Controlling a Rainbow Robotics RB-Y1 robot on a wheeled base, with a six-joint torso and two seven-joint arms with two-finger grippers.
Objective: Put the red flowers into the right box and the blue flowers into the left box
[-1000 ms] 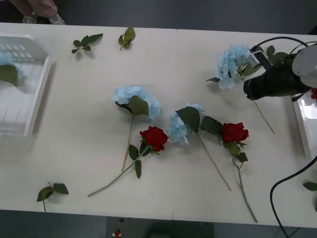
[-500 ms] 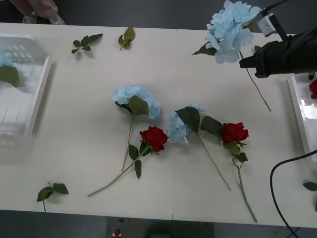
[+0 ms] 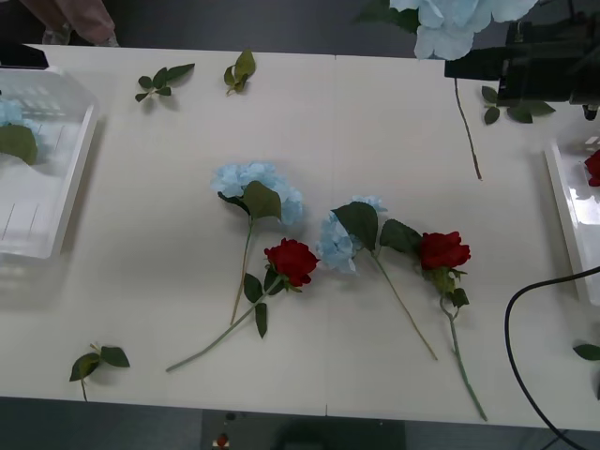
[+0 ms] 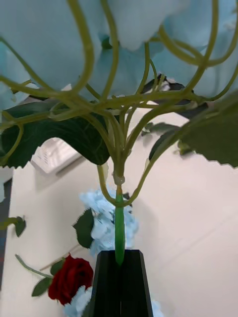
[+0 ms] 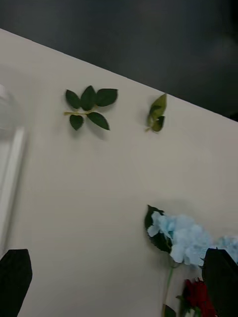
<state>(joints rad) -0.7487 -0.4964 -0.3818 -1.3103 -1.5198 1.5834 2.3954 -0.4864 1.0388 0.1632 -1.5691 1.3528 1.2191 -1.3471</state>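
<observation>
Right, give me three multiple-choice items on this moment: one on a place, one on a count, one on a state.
1. Where is the blue flower that the right gripper grips?
A. In the air over the table's far right part
B. Flat at the table's near edge
C. Across a red rose

2. How many red roses lie on the bare table?
A. One
B. Two
C. Four

3. How do the left gripper's jaws stand?
A. Open, holding nothing
B. Shut on a rose
C. Shut on a leaf sprig

Key: 1 A, its stem hangs free above the tabletop; 2 B, both lie mid-table among blue flowers; 3 A, the two fingers sit apart with only table between them.
</observation>
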